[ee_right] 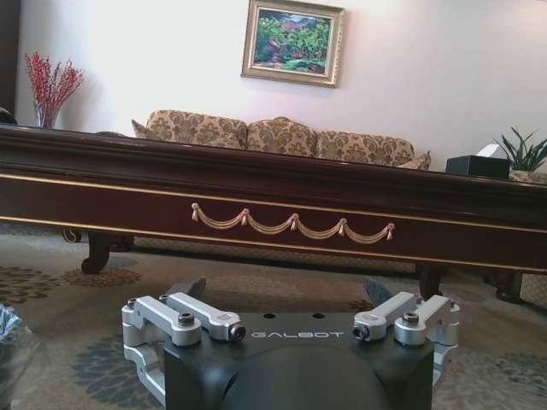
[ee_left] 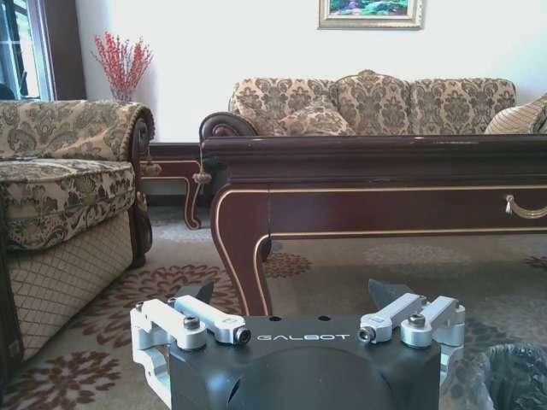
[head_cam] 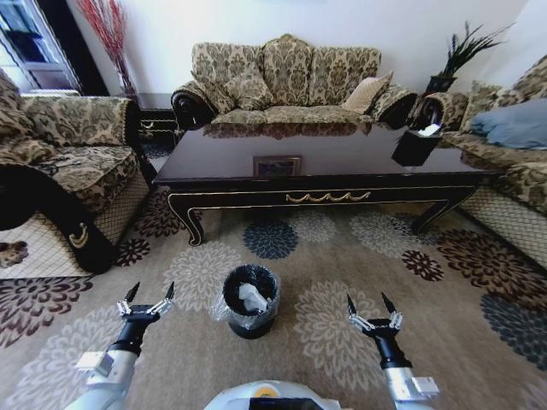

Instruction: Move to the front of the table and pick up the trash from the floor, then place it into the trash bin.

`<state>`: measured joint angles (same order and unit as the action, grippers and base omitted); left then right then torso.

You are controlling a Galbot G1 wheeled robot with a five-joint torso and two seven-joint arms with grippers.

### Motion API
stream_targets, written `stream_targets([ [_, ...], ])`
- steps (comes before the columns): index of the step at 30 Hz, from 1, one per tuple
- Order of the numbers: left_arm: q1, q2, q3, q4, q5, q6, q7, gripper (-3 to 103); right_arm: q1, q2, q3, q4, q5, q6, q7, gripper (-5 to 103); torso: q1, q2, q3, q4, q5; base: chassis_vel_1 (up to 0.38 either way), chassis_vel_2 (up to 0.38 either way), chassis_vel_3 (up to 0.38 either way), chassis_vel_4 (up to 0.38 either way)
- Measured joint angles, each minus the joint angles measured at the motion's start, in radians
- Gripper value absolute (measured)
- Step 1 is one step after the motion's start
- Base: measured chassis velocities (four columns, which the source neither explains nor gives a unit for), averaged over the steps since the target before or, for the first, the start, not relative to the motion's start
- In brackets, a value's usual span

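Observation:
The long dark table (head_cam: pixel 325 162) with gold scroll trim stands across the carpet ahead of me, also seen as table (ee_left: pixel 385 162) and table (ee_right: pixel 256 179). The black trash bin (head_cam: pixel 250 301) with its clear liner sits on the carpet between my arms. A crumpled white piece of trash (head_cam: pixel 253 297) lies inside it. My left gripper (head_cam: pixel 149 296) hovers open to the left of the bin, holding nothing. My right gripper (head_cam: pixel 371 304) hovers open to the right of it, also holding nothing. The left gripper (ee_left: pixel 295 295) has the bin (ee_left: pixel 513 376) beside it. The right gripper (ee_right: pixel 286 289) faces the table front.
A patterned armchair (head_cam: pixel 68 162) stands at the left, a sofa (head_cam: pixel 286 81) behind the table and another sofa (head_cam: pixel 513 145) at the right. A black tissue box (head_cam: pixel 415 145) sits on the table's right end. Flowered carpet (head_cam: pixel 342 256) lies between me and the table.

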<state>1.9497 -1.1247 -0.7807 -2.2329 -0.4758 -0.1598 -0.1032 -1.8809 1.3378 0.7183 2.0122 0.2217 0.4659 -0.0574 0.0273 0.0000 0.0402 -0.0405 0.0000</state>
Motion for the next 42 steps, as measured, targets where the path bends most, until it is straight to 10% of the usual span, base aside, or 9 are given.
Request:
stream_targets([
  [42, -0.001, 0.001, 0.001, 0.000, -0.001, 0.002, -0.002, 100, 0.000, -0.001, 0.000, 0.000, 0.000, 0.000, 0.000, 100, 0.000, 0.000, 0.000, 0.0000, 0.0000, 0.084, -0.092, -0.087, 0.088],
])
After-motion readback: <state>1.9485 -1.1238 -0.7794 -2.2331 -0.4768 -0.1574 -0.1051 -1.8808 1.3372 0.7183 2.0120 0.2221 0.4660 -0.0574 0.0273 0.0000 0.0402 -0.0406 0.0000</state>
